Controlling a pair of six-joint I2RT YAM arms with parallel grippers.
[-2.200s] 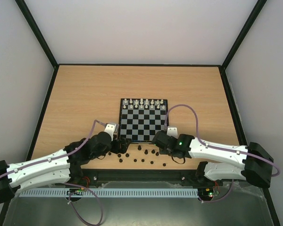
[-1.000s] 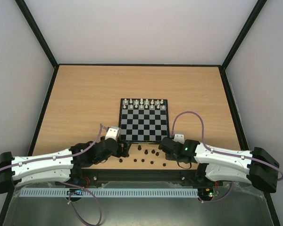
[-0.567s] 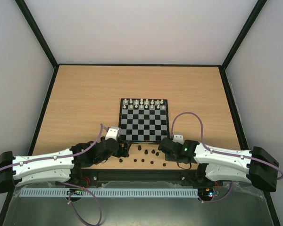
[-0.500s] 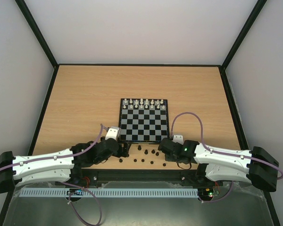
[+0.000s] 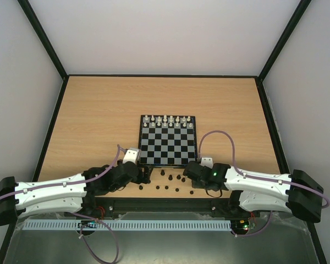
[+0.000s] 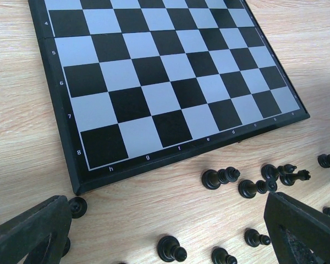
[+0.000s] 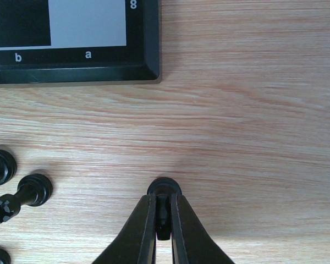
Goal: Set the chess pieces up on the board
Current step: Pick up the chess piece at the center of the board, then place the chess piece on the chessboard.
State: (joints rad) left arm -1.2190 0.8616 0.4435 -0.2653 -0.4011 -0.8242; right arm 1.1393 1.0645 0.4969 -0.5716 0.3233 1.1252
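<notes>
Where the two arms reach in from the near edge of the table (image 5: 99, 121), the right gripper (image 7: 163, 204) is pinched together on a single black piece (image 7: 164, 188), whose round end shows just past the finger ends. Whether that piece rests on the wood or is lifted cannot be told. In the right wrist view it sits at about 6 o'clock from the corner of the board (image 7: 71, 74) lettered a and 8, apart from the black border. At 9 o'clock from it, more chess pieces (image 7: 33, 190) stand on the wood, all of them upright.

The left gripper (image 6: 168, 203) has its jaws spread wide and grips nothing. Several loose black pieces stand on the wood across the span between them, all upright. One small piece stands just beside its left finger, near the board corner marked h and 8.

From above, the left gripper is at 7 o'clock of the board and the right at 5 o'clock, both just off its near edge. The scattered black pieces lie between them at 6 o'clock, all off the squares. Farther on, the board lies flat at the middle of the table. White pieces (image 5: 168, 121) stand in two rows along its 12 o'clock edge.
</notes>
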